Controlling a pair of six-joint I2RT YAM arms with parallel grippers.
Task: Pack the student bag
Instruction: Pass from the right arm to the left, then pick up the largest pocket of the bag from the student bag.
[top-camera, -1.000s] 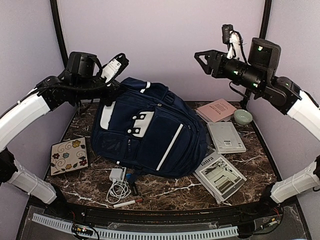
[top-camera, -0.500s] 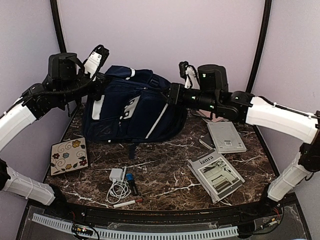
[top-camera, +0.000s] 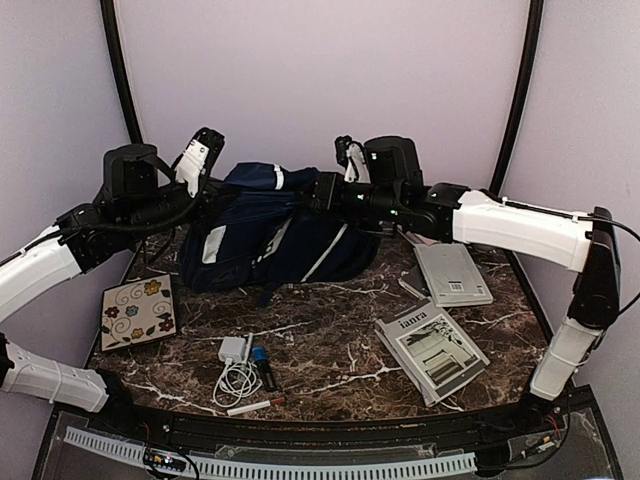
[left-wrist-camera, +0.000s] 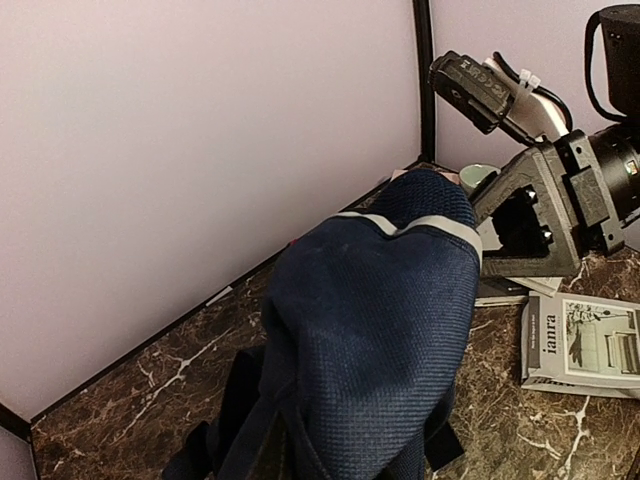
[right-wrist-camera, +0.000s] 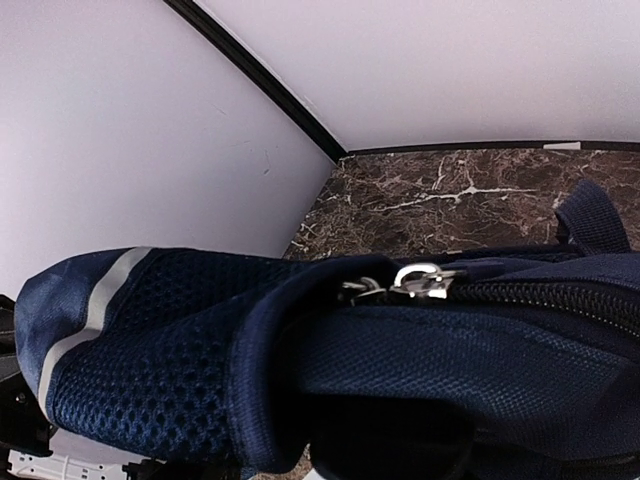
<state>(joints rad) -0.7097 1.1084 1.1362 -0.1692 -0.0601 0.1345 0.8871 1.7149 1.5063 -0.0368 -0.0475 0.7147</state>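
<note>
Swinging across from the far right, the right gripper (top-camera: 322, 190) is now nosing into the top of the bag (top-camera: 270, 235), which is tipping up to stand at the rear of the table (top-camera: 330, 340). Its jaws are hiding against the fabric, so I cannot tell their state, while the left gripper (top-camera: 205, 182) is staying closed, apparently pinching the bag's left end. With the zip pull (right-wrist-camera: 420, 280) lying just ahead, the right should be taking it squarely while the left is keeping the fabric taut.
</note>
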